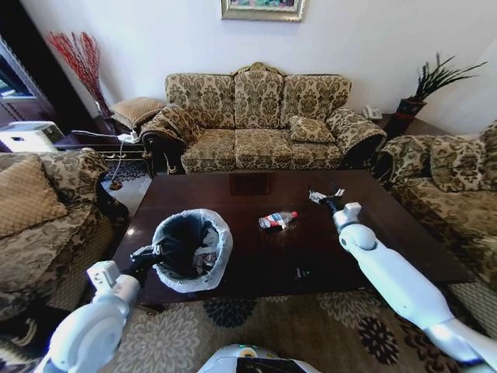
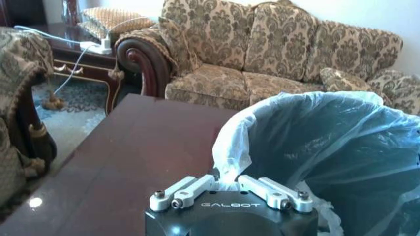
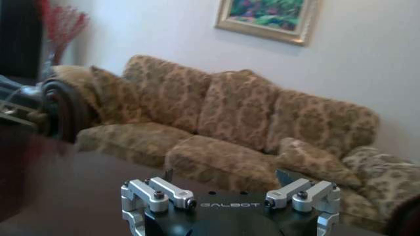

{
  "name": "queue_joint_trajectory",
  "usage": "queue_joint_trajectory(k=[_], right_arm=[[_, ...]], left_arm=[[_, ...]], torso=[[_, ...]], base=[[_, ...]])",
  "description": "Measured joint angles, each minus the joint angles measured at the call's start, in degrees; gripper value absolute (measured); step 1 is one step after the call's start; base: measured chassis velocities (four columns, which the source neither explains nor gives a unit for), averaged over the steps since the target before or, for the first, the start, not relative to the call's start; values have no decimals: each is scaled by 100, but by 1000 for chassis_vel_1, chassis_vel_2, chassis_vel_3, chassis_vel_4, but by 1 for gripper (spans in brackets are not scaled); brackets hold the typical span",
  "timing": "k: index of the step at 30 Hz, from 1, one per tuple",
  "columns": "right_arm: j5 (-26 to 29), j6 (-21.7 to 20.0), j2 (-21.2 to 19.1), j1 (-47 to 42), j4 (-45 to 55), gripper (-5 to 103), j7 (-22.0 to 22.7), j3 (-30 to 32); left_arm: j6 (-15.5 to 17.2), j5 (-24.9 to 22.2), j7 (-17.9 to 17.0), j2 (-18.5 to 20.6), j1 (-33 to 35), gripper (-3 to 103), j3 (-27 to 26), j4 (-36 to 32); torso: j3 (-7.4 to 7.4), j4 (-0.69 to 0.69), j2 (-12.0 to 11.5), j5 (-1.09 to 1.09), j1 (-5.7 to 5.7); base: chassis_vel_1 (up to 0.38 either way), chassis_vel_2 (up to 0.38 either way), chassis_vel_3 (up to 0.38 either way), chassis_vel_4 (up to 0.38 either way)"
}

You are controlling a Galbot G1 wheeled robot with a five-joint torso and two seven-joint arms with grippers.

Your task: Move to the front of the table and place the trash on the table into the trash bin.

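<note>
Nearest, the left claw [image 2: 226, 189] is clamped on the bag rim of the trash bin [image 1: 190, 249], which stands on the surface [image 1: 256, 260] at its near left. Work remains: the crushed bottle [image 1: 277, 220] lies mid-surface, unbinned. Farther right, the right claw [image 1: 326, 197] hovers with fingers apart, empty. Bin contents are hard to make out.

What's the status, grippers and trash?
Left gripper shut on bin liner. Right gripper open, raised past the bottle. Bottle lies on table, path clear.
</note>
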Motion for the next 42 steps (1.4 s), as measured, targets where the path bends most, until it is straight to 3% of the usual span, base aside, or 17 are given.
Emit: queue_joint_trajectory(k=[5, 12, 24, 29, 39, 41, 42], right_arm=[[284, -181, 773, -3, -171, 100, 1, -541], [688, -536, 1430, -61, -516, 100, 3, -434], [134, -673, 1866, -101, -588, 100, 5, -574], [-413, -802, 2060, -188, -756, 100, 5, -549], [-359, -913, 2098, -265, -946, 101, 5, -429], [-282, -995, 2133, -227, -1033, 91, 5, -399], [-282, -995, 2133, -227, -1033, 91, 5, -399]], left_arm=[[-19, 34, 10, -30, 24, 0, -53, -48], [-40, 2, 6, 100, 119, 0, -217, -94], [-40, 2, -1, 63, 119, 0, -208, -58], [-40, -24, -11, 118, 133, 0, -255, -29], [-40, -21, -13, 142, 80, 0, -182, 46], [-40, -21, -13, 154, 89, 0, -187, 48], [-40, -21, -13, 154, 89, 0, -187, 48]], torso=[[1, 1, -1, -1, 1], [0, 0, 0, -1, 0], [0, 0, 0, -2, 1], [0, -1, 0, -1, 1], [0, -1, 0, -1, 1], [0, -1, 0, -1, 1], [0, -1, 0, -1, 1]], base=[[0, 0, 0, 0], [0, 0, 0, 0], [0, 0, 0, 0], [0, 0, 0, 0], [0, 0, 0, 0], [0, 0, 0, 0], [0, 0, 0, 0]])
